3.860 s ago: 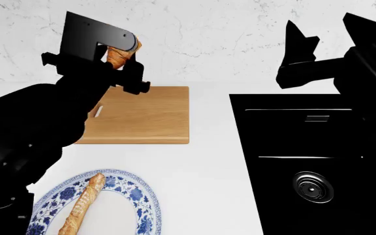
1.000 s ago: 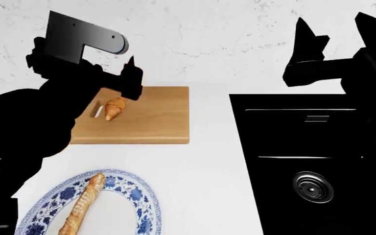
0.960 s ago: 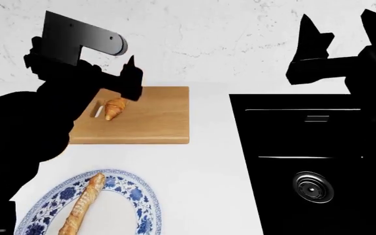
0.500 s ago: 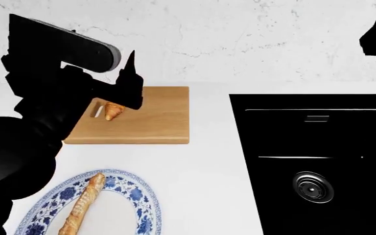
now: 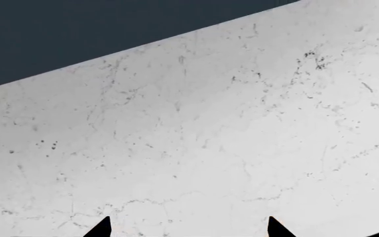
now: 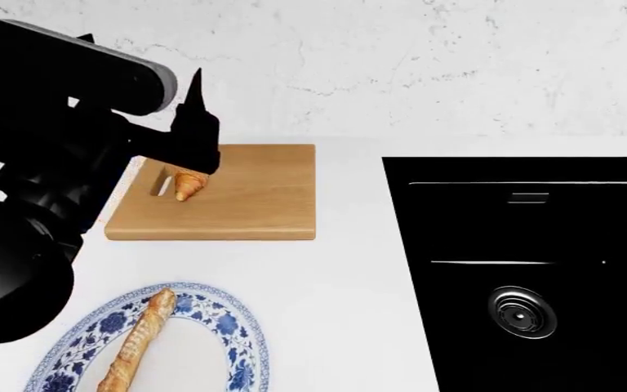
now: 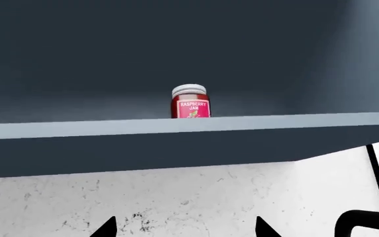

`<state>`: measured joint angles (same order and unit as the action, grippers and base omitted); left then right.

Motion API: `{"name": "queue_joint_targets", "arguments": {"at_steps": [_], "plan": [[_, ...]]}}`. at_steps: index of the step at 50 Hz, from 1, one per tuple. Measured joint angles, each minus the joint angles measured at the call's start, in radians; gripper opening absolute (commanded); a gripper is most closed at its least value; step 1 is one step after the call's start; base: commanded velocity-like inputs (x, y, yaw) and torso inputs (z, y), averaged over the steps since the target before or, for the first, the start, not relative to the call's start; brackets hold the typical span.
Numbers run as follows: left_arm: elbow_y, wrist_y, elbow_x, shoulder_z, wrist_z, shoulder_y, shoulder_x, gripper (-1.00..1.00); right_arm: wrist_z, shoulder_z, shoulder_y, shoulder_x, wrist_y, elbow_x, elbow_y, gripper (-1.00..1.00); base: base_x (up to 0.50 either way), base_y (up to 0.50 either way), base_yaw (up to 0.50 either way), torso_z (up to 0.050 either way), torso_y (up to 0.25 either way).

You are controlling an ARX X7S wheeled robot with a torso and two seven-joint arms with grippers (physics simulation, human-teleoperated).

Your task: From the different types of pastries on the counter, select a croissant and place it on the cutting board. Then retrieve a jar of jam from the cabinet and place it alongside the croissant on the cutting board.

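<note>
Right wrist view, jar of jam (image 7: 191, 101) upright near the front edge of the open cabinet shelf (image 7: 189, 126), red label reading "RASPBERRY JAM", right gripper (image 7: 185, 228) spread and empty below, croissant (image 6: 189, 184) lying lengthwise beside the handle slot (image 6: 162, 185) near the cutting board (image 6: 254, 196) left edge, long axis running back to front, left gripper (image 5: 188, 228) spread, empty, facing marble wall (image 5: 242, 123).

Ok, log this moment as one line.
croissant: on cutting board | left gripper: open, empty | jar of jam: on cabinet shelf
</note>
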<state>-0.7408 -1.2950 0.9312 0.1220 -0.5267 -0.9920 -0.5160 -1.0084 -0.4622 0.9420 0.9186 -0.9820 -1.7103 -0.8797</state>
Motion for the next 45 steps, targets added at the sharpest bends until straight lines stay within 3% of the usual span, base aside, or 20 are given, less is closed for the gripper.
{"name": "queue_joint_targets", "arguments": {"at_steps": [21,45], "plan": [[0.01,0.006,0.002,0.02,-0.01,-0.005,-0.007,1.0,-0.056,0.141,0.203,0.078,0.061,-0.083,0.091,1.0,0.0,0.0,0.0,0.0,0.0],[0.033,0.004,0.003,0.053,-0.02,-0.001,-0.013,1.0,0.055,0.484,0.768,0.06,-0.055,0.0,0.333,1.0,0.0,0.0,0.0,0.0,0.0]]}}
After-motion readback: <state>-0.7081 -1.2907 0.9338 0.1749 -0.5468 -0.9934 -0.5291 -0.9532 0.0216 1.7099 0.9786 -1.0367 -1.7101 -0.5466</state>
